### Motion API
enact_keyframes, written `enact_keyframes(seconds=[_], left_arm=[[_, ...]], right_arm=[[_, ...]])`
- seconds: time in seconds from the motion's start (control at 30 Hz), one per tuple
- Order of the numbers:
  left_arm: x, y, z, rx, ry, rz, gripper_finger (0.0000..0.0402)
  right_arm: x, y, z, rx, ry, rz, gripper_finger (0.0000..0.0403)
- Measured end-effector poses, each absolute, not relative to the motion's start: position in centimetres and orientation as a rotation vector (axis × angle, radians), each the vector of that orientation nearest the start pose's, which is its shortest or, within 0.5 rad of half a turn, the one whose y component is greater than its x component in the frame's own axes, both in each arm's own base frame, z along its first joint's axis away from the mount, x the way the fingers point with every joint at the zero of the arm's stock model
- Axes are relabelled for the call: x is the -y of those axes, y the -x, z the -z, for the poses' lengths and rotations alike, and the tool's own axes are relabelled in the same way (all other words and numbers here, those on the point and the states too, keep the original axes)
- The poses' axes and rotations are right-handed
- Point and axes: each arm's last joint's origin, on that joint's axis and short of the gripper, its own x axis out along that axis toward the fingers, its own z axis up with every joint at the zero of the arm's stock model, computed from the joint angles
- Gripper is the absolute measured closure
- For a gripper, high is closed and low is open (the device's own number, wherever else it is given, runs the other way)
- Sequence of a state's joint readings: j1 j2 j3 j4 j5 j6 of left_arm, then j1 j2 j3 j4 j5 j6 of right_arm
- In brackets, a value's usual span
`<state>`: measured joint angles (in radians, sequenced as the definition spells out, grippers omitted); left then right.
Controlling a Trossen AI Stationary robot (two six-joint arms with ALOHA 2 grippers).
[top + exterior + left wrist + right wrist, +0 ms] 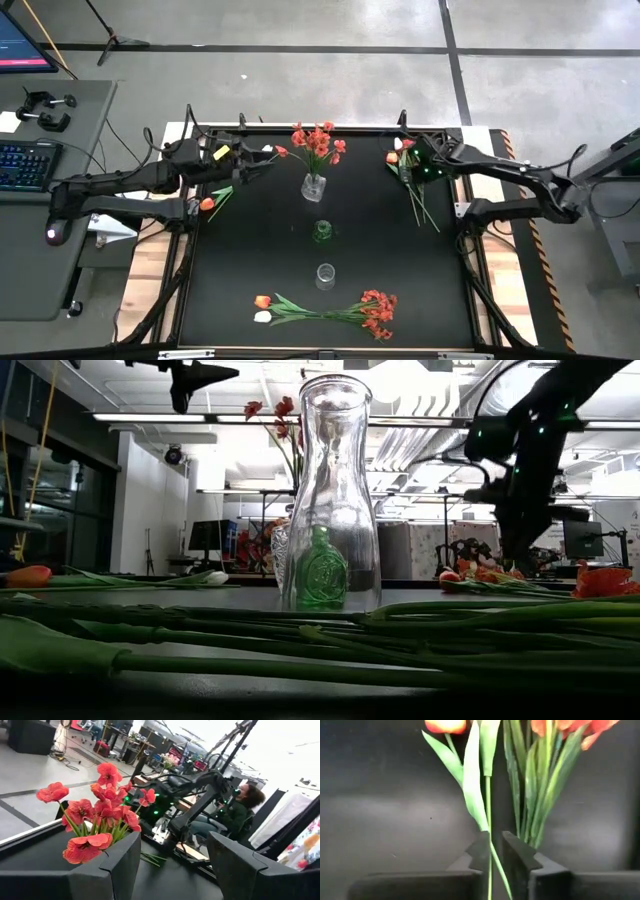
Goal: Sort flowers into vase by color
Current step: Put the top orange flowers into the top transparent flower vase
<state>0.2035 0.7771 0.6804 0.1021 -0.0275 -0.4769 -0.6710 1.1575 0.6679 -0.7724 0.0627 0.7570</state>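
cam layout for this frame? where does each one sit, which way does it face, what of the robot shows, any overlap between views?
High: overhead, straight down on the table; both arms, left pincer, right pincer.
Low: table height, level past the clear vase into the room; arms overhead.
Left wrist: past its open fingers toward the red spray.
Right wrist: down on a tulip stem between its fingers.
Shared: high and left wrist both show the red spray.

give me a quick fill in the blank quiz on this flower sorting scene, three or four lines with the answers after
1. The far vase holds ____ flowers.
2. The middle vase is made of ____ glass.
3. The right gripper is closing around a tulip ____.
4. The near clear vase holds ____ flowers.

Missing words: red; green; stem; no
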Motion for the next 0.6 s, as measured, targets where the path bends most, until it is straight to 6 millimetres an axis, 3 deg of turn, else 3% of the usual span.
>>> enact_keyframes(seconds=[0.33,0.6], left_arm=[[-3.4,-16.3,-33.3,0.105,0.452,-0.214,0.0186],[-3.4,-16.2,-33.3,0.110,0.451,-0.223,0.0186]], right_arm=[[14.3,-13.9,-16.5,-1.120,-0.968,1.148,0.0167],[15.7,-15.1,-14.0,-1.178,-0.944,1.095,0.0141]])
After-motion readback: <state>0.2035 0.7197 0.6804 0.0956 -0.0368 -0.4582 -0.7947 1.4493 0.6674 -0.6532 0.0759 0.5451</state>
